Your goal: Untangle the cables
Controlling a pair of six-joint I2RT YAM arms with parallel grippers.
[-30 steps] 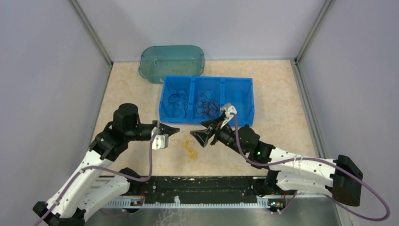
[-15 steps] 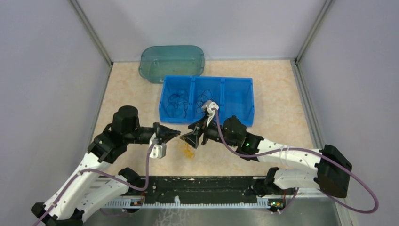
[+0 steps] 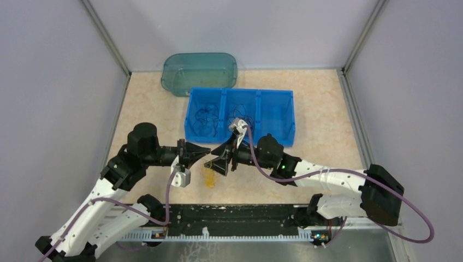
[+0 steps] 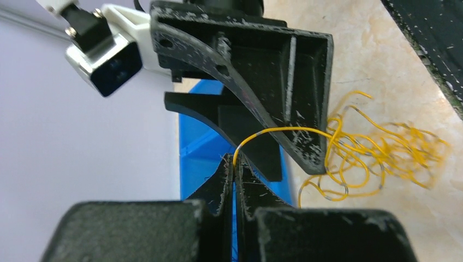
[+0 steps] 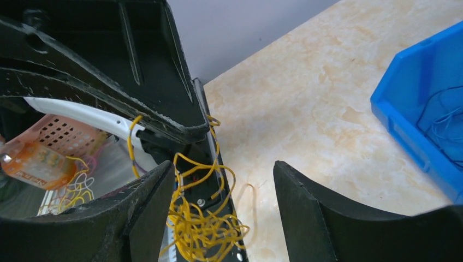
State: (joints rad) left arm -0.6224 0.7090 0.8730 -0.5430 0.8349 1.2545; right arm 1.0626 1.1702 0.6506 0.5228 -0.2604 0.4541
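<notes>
Before the bin (image 3: 277, 114): yellow cables (image 3: 209, 177) strung from the left gripper (image 4: 235, 166)

Off the bin's near left corner, toward the arm bases, the two grippers face each other almost tip to tip over the desk (image 3: 327, 125). The left gripper's fingers (image 4: 217, 188) are pressed together and pinch one strand of the yellow cables. In the left wrist view that strand arches up out of the closed tips and runs across to the rest of the clump. The clump is a loose knot of loops that sits farther from the bin than either gripper. Whether its lowest loops rest on the desk or hang just above it cannot be told.

The right gripper (image 5: 223, 166) has its fingers (image 5: 338, 218) spread wide and clamps nothing. In the right wrist view the clump hangs in the gap between them, close against the finger on the side away from the bin. A few loops cross the tip of the left gripper.

Inside the bin, the left compartment holds thin blue cables (image 3: 203, 117). The middle compartment holds black cables (image 3: 244, 115), partly hidden by the right wrist camera. Behind the bin, near its far left corner, a teal tub (image 3: 199, 71) stands by the back wall.
</notes>
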